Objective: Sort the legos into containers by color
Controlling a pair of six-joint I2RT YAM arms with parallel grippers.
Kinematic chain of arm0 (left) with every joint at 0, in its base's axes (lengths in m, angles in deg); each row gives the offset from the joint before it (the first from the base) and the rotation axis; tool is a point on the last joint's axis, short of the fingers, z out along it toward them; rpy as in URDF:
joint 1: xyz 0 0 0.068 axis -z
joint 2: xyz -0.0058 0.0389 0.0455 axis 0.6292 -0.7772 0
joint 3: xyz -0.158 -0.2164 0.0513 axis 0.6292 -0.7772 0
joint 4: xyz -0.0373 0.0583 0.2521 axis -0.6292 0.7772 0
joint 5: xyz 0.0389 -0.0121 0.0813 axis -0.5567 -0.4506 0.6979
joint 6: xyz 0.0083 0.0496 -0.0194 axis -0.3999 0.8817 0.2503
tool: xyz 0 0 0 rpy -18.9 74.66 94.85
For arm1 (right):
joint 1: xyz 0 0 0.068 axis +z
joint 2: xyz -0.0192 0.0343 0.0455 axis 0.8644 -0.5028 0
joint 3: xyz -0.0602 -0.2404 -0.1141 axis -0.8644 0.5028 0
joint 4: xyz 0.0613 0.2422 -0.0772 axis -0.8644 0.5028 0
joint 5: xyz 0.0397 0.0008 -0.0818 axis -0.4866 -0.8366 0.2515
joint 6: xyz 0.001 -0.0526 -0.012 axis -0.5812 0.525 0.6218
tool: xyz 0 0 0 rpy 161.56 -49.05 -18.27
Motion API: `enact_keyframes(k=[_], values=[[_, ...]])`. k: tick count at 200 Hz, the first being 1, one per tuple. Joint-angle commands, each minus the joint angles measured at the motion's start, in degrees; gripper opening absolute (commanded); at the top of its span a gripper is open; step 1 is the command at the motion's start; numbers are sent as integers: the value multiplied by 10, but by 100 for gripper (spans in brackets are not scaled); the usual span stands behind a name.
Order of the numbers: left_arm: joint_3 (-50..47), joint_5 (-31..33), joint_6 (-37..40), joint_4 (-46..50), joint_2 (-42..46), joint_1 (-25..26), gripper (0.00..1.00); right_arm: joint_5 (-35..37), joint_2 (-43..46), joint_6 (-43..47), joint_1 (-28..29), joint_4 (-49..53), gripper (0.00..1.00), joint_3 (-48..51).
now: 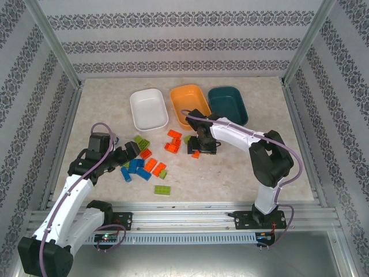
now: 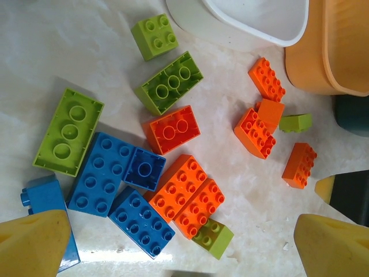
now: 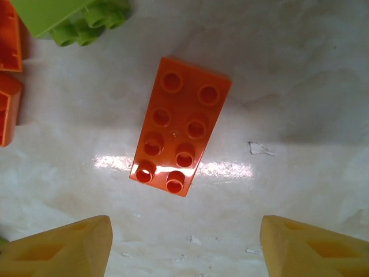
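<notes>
Legos [image 2: 173,130] scattered beneath released left jaws, orange lego [image 3: 180,134] beneath released right jaws.

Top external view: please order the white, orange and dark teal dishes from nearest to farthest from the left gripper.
1. The white dish, leftmost, beyond the left gripper.
2. The orange dish, in the middle.
3. The dark teal dish, rightmost.

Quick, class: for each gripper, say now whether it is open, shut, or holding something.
Left gripper: open, holding nothing.
Right gripper: open, empty, above an orange brick.
</notes>
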Motion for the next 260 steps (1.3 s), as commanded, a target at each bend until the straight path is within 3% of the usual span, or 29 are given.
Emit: enact_keyframes(k=[1,122,180,224,260], values=[[-9,10,-9,14,10,5,100,14,-19,-5,4,4,68,-22],[-15,10,-9,11,10,4,100,24,-83,-2,6,2,58,-56],[-19,10,-9,10,14,4,100,29,-77,-5,3,-3,45,-37],[-18,7,-13,-6,2,4,100,21,-56,-10,-7,-14,27,-9],[-19,-3,-21,-21,-14,4,100,21,-29,-15,-11,-15,26,12]])
